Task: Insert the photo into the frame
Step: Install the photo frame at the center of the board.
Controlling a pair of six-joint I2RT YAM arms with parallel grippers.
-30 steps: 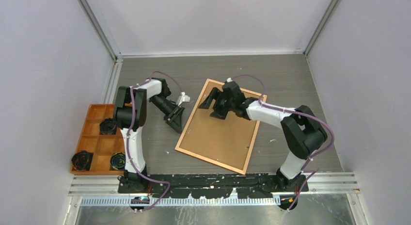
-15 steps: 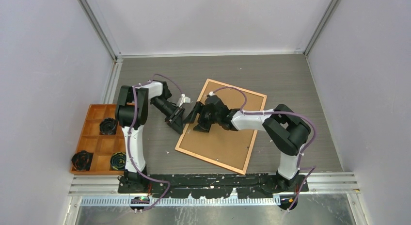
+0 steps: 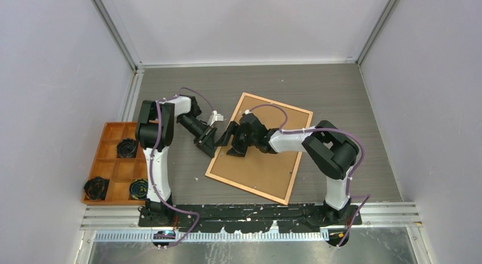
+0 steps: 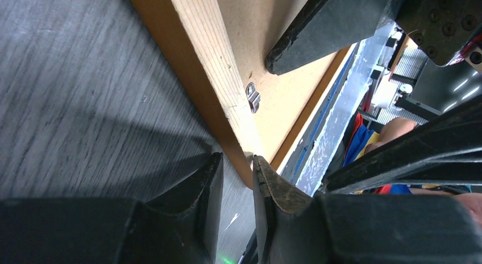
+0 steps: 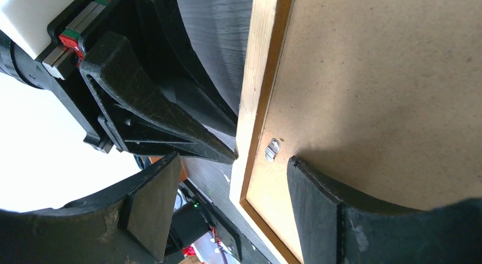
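The frame (image 3: pixel 258 161) lies back-up on the table, showing its brown fibreboard and orange rails. The photo is hidden. My left gripper (image 3: pixel 211 143) is at the frame's left rail. In the left wrist view (image 4: pixel 237 161) its jaws stand a narrow gap apart, with the rail's (image 4: pixel 204 53) outer edge at the tips. My right gripper (image 3: pixel 229 144) is open. It straddles the same rail (image 5: pixel 253 104) beside a small metal clip (image 5: pixel 273 149), with one finger over the table and one on the fibreboard (image 5: pixel 369 76). The clip also shows in the left wrist view (image 4: pixel 253 97).
An orange compartment tray (image 3: pixel 103 126) holding black items (image 3: pixel 126 147) stands at the table's left edge. White walls close in the table at the back and both sides. The two grippers are close together at the frame's left rail.
My right gripper has moved left across the frame's back, from its upper middle to the left rail. My left gripper has stayed at that rail. The frame has not moved.
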